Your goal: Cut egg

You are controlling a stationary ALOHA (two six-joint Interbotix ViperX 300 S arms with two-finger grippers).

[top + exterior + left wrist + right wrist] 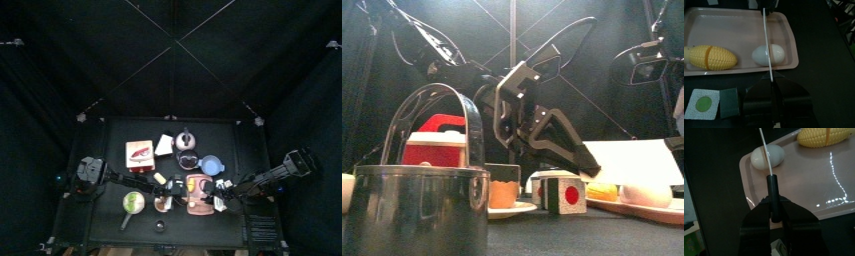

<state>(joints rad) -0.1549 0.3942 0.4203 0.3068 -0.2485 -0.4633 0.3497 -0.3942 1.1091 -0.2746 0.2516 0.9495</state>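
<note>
While a smooth white egg [769, 54] lies in the glossy pink tray [784, 30], at six o'clock of a ribbed yellow corn cob [711, 57], both the left gripper [771, 92] and the right gripper [773, 215] pinch a thin knife [765, 40]; its blade's edge-on outline is hard to read.

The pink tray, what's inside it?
Inside the pink tray lie a white egg and a yellow corn cob, apart from each other. A thin knife blade crosses above the egg, hiding a thin strip of the tray behind it.
</note>
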